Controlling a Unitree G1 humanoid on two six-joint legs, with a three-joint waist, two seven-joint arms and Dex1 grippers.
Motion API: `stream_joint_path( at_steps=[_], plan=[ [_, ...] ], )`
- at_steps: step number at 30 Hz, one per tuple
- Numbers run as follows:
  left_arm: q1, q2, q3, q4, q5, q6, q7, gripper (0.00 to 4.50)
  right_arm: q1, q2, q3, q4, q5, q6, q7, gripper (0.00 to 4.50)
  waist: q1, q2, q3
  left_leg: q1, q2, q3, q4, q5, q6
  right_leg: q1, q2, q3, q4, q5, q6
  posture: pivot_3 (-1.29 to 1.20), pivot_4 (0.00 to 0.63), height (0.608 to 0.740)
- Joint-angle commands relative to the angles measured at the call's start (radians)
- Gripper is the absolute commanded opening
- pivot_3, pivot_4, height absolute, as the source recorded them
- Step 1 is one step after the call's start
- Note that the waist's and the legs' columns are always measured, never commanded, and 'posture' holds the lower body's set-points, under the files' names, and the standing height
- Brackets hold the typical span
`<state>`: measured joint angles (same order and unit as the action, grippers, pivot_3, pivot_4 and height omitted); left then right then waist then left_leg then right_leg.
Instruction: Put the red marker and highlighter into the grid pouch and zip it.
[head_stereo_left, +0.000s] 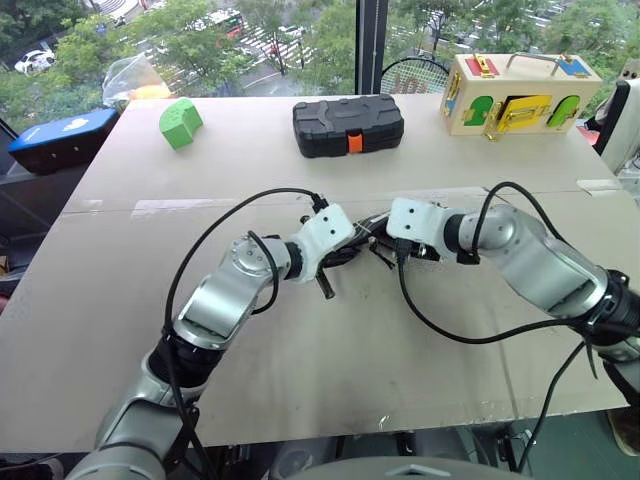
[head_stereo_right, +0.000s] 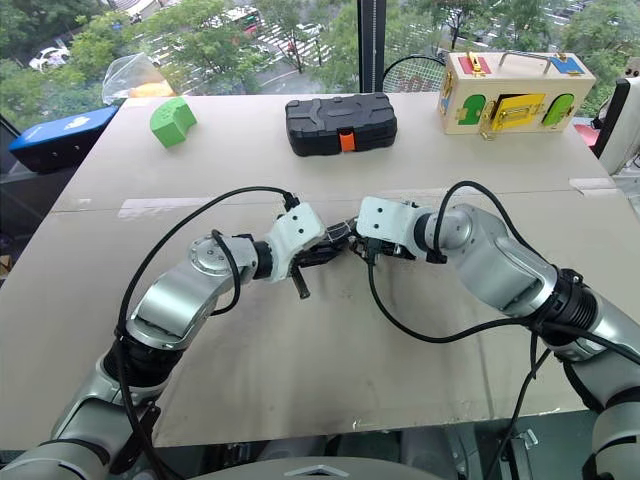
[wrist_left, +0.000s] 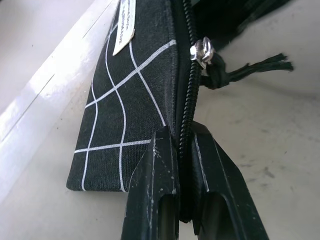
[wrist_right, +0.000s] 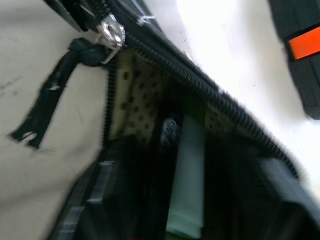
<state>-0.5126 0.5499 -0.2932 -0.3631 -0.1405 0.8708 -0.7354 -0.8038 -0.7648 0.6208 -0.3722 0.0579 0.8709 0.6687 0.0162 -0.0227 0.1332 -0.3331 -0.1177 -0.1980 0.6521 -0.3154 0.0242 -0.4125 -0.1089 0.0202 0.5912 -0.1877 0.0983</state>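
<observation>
Tabletop (head_stereo_left: 300, 380), grid pouch (wrist_left: 130, 115) pinched in left claw (wrist_left: 184, 165)

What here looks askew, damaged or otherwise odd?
Only small things. The grid pouch is gaping open past its zipper slider, with the pale green highlighter showing inside. The pull cord ends in a frayed tip. The left gripper is shut on the pouch's zipper edge. Nothing is spilled.
</observation>
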Motion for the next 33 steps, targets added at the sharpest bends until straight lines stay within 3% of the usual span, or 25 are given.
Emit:
stream_joint_path(
  at_steps=[1,7,11,16,28,31,33],
  plan=[
    [-0.005,-0.014,0.062,-0.040,-0.036,0.052,0.025,0.00,0.040,0.011,-0.227,-0.108,0.109,0.067,0.034,3.34,0.000,0.000,0.000,0.000,0.000,0.000,0.000,0.000,0.000,0.000,0.000,0.000,0.000,0.000,0.000,0.00,0.150,0.740],
    [-0.031,-0.061,0.143,-0.033,-0.113,0.166,0.057,0.00,0.119,0.076,-0.552,-0.290,0.371,0.333,0.078,3.34,0.000,0.000,0.000,0.000,0.000,0.000,0.000,0.000,0.000,0.000,0.000,0.000,0.001,0.000,0.000,0.00,0.150,0.740],
    [-0.065,-0.063,0.149,-0.012,-0.123,0.166,0.072,0.00,0.162,0.173,-0.654,-0.368,0.484,0.573,0.036,3.34,0.001,-0.001,-0.001,0.000,0.000,-0.001,0.000,0.000,0.000,0.001,0.000,0.000,0.001,0.000,0.000,0.00,0.150,0.740],
    [-0.100,-0.107,0.178,-0.011,-0.181,0.226,0.095,0.00,0.205,0.306,-0.644,-0.402,0.476,0.706,-0.095,3.34,0.000,0.000,-0.001,0.000,0.000,0.000,0.000,0.000,0.000,0.000,0.000,0.001,0.001,0.001,-0.001,0.00,0.150,0.740],
    [-0.133,-0.072,0.127,-0.035,-0.199,0.237,0.099,0.00,0.177,0.501,-0.616,-0.278,0.422,0.696,-0.285,3.34,-0.002,0.000,-0.001,0.001,0.000,0.001,0.000,0.000,0.000,-0.001,0.000,0.001,0.002,0.001,-0.001,0.00,0.150,0.740],
    [-0.138,-0.072,0.124,-0.040,-0.204,0.243,0.103,0.00,0.158,0.544,-0.611,-0.247,0.422,0.683,-0.307,2.54,-0.004,0.000,-0.001,0.001,0.000,0.001,0.000,0.000,0.000,-0.001,0.001,0.001,0.002,0.001,-0.001,0.00,0.150,0.740],
    [-0.141,-0.072,0.122,-0.041,-0.208,0.246,0.106,0.00,0.148,0.565,-0.599,-0.230,0.419,0.672,-0.320,1.59,-0.004,0.000,-0.001,0.001,0.000,0.001,0.000,0.000,0.000,-0.001,0.001,0.001,0.002,0.001,-0.001,0.00,0.150,0.740]
  ],
)
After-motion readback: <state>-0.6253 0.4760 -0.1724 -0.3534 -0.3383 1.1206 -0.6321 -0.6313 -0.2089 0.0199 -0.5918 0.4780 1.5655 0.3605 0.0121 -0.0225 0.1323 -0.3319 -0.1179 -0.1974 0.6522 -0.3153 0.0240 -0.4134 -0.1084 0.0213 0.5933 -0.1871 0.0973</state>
